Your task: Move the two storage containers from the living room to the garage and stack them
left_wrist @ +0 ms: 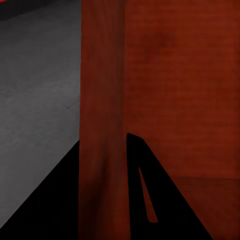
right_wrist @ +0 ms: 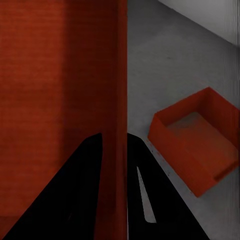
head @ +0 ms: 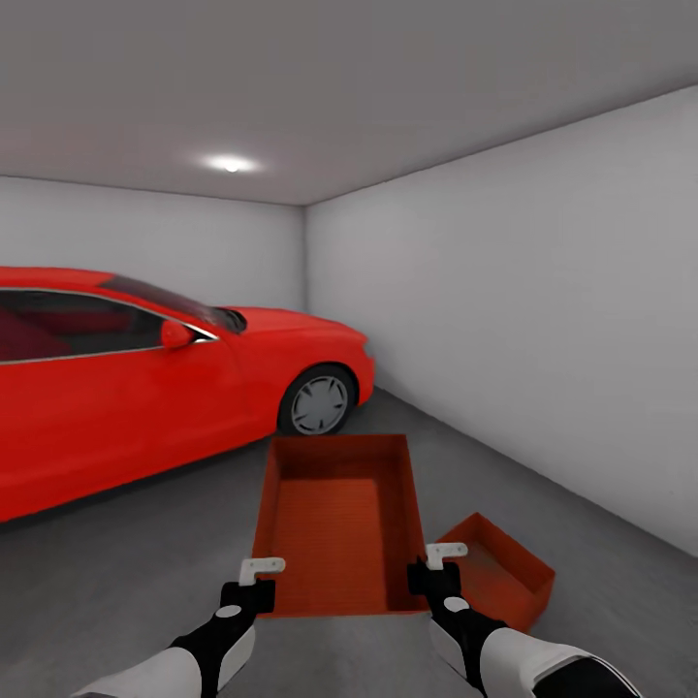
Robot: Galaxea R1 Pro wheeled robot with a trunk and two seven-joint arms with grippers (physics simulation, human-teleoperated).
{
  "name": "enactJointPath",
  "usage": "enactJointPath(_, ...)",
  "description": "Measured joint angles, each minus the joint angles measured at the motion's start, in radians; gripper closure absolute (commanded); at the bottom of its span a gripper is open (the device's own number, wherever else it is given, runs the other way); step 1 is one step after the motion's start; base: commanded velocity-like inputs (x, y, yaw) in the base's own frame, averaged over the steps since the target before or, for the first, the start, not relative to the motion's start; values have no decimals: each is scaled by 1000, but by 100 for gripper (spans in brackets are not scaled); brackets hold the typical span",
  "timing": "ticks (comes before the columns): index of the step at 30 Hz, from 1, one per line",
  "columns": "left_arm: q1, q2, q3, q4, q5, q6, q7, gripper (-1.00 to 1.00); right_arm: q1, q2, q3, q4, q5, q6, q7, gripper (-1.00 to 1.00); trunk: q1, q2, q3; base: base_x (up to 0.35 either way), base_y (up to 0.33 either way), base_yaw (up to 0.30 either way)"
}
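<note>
Both grippers are clamped on one bin: my left gripper [head: 262, 569] pinches the left wall near its near corner, my right gripper [head: 446, 555] pinches the right wall near its near corner. In the left wrist view the thin orange-red wall runs straight between my dark fingers [left_wrist: 60, 200], one on each side of it; the right wrist view shows the same, the wall sandwiched between the fingers [right_wrist: 75, 190]. Each pair is closed down to the wall's thickness.

Between my hands the held bin [head: 339, 514] sits level, open side up, its ribbed bottom showing, its far edge pointing toward the car. It hangs above the floor [head: 126, 572] — dark grey, rough.

Just beside my right gripper, lower and to the right, the second bin [head: 504, 572] stands on the floor, turned at an angle to the one I hold, also open side up. From the head view its near-left part is hidden behind the held bin's right wall; whether the two touch I cannot tell.

Farther out — a red car [head: 145, 388] fills the left, its front wheel [head: 318, 403] just beyond the held bin's far edge. A white-grey wall [head: 543, 310] runs along the right, and a ceiling spotlight [head: 231, 165] glows above.
</note>
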State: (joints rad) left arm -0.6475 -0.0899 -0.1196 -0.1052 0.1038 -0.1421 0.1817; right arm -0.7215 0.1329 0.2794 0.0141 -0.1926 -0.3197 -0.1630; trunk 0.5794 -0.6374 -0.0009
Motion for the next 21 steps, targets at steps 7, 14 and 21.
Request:
enactJointPath(7, 0, 0, -1, 0, 1, 0, 0, 100, 0, 0, 0, 0, 0, 0, 0, 100, 0, 0, 0, 304, 182, -277)
enactJointPath(14, 0, 0, 0, 0, 1, 0, 0, 100, 0, 0, 0, 0, 0, 1, 0, 100, 0, 0, 0, 304, 183, -277)
enactJointPath(21, 0, 0, 0, 0, -1, 2, 0, 100, 0, 0, 0, 0, 0, 1, 0, 100, 0, 0, 0, 304, 183, -277)
